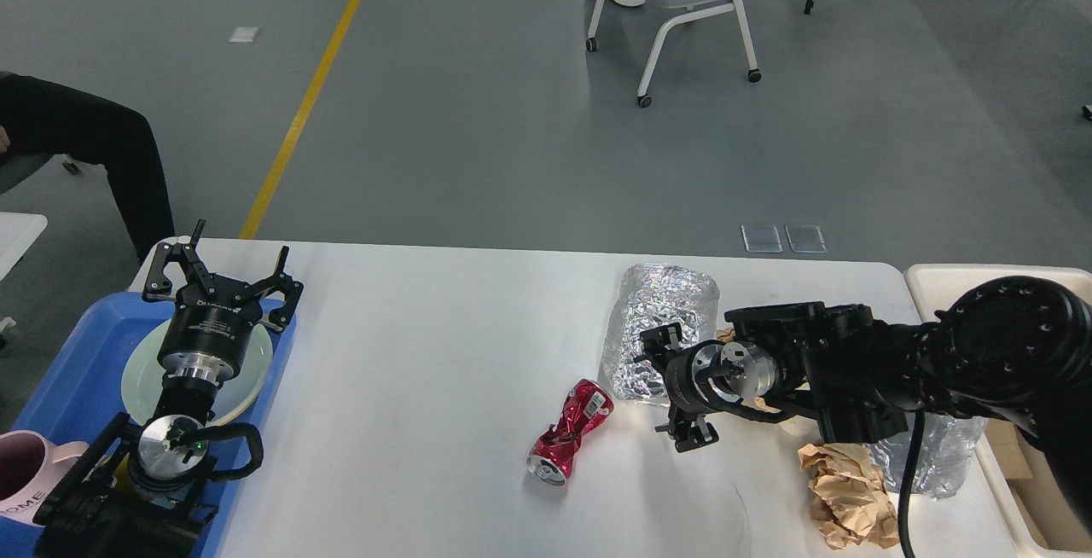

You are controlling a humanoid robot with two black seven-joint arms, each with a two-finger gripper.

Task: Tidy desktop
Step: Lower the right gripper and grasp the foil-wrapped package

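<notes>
Right gripper (670, 387) low over the wide white matte desktop (426, 353), fingers spread wide, empty, just beside the crushed red metal can (570, 432). Risk of nudging the can into a roll. Left gripper (223, 272) wide open above the blue plastic tray (64, 370).

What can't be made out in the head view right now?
- Right gripper: dark and nearly end-on, so open or shut is unclear.
- Clear plastic wrap: mostly behind the right arm.
- Beige bin: cut by the right edge, contents mostly hidden.
- Pink mug: cut by the left edge.
- Plate: partly under the left gripper.
</notes>
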